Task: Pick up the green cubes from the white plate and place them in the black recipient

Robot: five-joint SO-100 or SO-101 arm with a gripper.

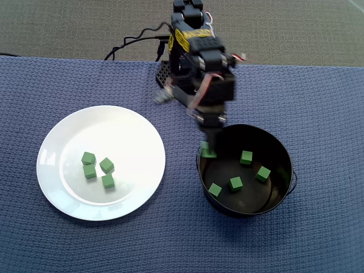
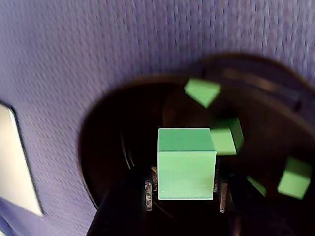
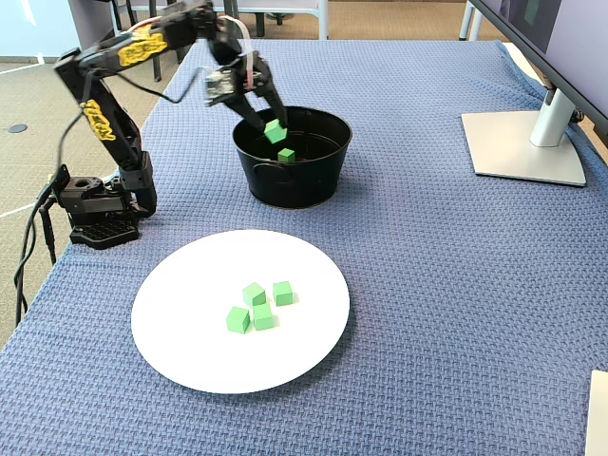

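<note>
From the wrist view I see my gripper point(image 2: 186, 189) closed on one green cube point(image 2: 186, 163), fingers pressed to its two sides, hanging over the dark inside of the black recipient point(image 2: 123, 118). That view also shows other cubes lying in the recipient below, blurred. The overhead view counts them: four loose cubes point(image 1: 246, 157) on the recipient's floor, and the held one at its rim on the side toward the white plate point(image 1: 131, 125). Four more cubes point(image 1: 88, 158) sit clustered on the plate, which lies beside the recipient. The side view shows the room: the blue woven cloth point(image 3: 427, 266) covering the table, a monitor stand point(image 3: 524, 144) well beyond the recipient, and the arm's base point(image 3: 97, 207) near the recipient.
</note>
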